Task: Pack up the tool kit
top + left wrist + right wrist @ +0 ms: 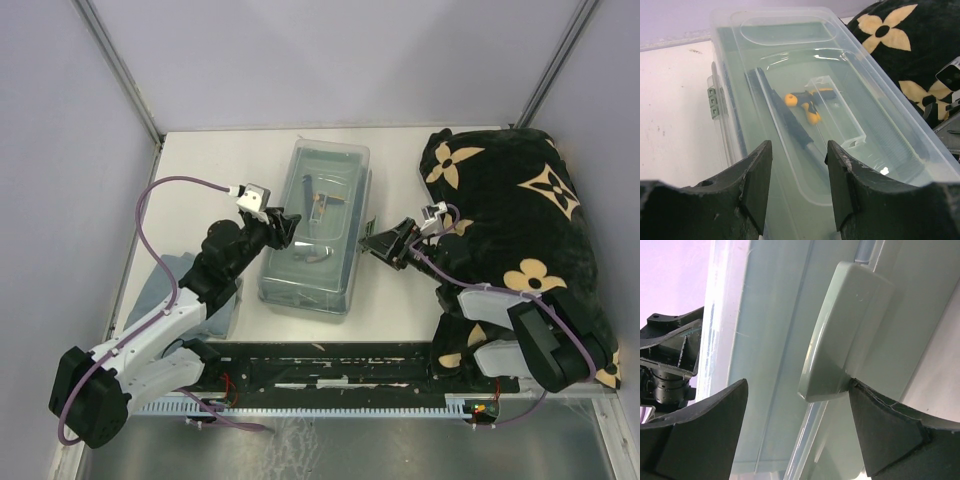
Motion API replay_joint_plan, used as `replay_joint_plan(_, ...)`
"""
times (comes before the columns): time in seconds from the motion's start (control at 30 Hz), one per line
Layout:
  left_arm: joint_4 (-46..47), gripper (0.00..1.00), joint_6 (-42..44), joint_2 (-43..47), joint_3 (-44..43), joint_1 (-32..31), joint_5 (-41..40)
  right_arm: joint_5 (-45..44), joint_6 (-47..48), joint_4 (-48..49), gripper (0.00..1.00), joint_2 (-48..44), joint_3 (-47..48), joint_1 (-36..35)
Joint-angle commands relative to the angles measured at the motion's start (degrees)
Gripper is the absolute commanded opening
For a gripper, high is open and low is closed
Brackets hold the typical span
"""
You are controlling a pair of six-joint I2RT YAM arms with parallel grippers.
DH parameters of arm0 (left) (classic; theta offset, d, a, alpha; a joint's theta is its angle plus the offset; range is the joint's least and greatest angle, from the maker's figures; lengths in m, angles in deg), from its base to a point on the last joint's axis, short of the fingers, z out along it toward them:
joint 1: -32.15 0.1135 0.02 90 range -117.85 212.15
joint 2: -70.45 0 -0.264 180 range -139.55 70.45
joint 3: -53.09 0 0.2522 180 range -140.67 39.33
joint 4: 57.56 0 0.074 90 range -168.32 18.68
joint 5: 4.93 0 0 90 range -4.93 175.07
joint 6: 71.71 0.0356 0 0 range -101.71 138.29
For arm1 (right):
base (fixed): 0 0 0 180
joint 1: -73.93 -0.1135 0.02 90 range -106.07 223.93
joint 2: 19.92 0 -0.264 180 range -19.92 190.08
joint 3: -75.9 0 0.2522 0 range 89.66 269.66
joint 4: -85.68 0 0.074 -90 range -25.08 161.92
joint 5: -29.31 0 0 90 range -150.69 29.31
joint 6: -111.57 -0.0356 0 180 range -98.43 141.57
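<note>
The toolbox [315, 235] sits on the white tabletop [210, 170] at the centre of the overhead view. Its clear lid [790, 35] is down, and the orange-and-black screwdrivers [807, 102] show through it.

The main risk is the box skidding. A sideways push on the grey-green latch [845, 330] could shove the light box leftward if nothing braces the far side. A finger could also slip off the latch's curved face and leave it unfastened.

The left end effector [285, 228] is at the box's left long edge. Its jaws are apart over the lid and grip nothing. The right end effector [372, 243] is at the right long edge, beside the flowered blanket [520, 230]. Its jaws are spread wide with the latch between them, and one finger [885, 430] seems to touch the latch's lower corner.
</note>
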Motion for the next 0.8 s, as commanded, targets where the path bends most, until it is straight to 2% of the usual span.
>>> replay_joint_plan(0.0,-15.1,0.53,-4.3,-4.9,4.5,-1.7,10.6,3.9,-0.9,5.5,0.88,-3.3,1.3,-3.1)
replay_joint_plan(0.4,-15.0,0.51,-3.9,-6.3,4.5,-1.6,12.2,-0.1,-1.5,7.5,0.8,-7.3,-0.1,-5.2)
replay_joint_plan(0.53,-15.1,0.5,-3.8,-6.8,4.4,-1.6,12.7,-1.6,1.4,0.6,0.76,-10.6,0.6,-5.8)
replay_joint_plan(0.77,-15.1,0.5,-3.8,-6.7,4.5,-1.6,12.8,-2.9,4.5,-6.7,0.76,-13.2,2.1,-7.0)
